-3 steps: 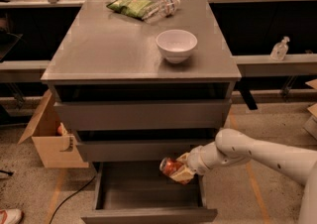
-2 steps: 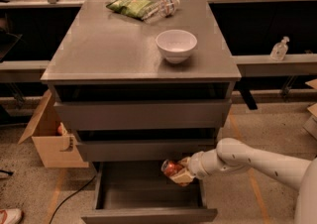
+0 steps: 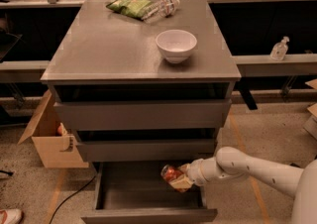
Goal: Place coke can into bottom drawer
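White arm's two-finger gripper (image 3: 179,180) pinches the small red-orange metal coke can (image 3: 170,172), tilted, above the pulled-out grey boxy bottom drawer (image 3: 130,192), right side. The smooth grey cabinet top (image 3: 114,49) bears a round white bowl (image 3: 176,44), a crinkly green snack bag (image 3: 129,6) and a clear plastic bottle (image 3: 162,8).

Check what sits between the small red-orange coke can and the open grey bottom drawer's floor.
Nothing, per the camera view: the gripper holds the coke can over bare bottom drawer floor.
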Controlling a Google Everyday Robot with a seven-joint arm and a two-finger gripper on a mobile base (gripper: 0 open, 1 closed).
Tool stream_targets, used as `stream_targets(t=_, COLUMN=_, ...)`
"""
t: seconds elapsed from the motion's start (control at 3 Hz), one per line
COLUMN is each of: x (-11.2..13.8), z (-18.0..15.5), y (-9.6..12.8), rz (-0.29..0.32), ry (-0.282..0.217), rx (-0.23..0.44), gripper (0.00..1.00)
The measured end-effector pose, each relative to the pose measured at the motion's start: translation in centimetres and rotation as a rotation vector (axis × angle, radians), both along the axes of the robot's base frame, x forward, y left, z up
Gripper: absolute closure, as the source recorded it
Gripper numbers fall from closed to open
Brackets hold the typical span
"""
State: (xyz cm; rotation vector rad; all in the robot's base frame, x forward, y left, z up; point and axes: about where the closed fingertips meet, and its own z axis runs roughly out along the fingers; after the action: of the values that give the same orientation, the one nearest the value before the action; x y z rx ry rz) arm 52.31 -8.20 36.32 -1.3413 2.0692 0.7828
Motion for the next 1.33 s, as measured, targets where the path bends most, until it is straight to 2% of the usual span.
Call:
stream_targets(t=0.33, x=-0.1, z=-1.4, y=0.0, rz=-0.025, ry=0.024, rx=0.015, gripper=1.00)
stream_targets(t=1.0, x=0.9, z=-7.0, y=-0.5, rz=-0.180, ry=0.081, rx=0.016, gripper=1.00)
stream_targets(t=1.33, x=1.6, z=-9.6, y=0.3, rz=-0.229, ry=0.107, rx=-0.011, gripper=1.00)
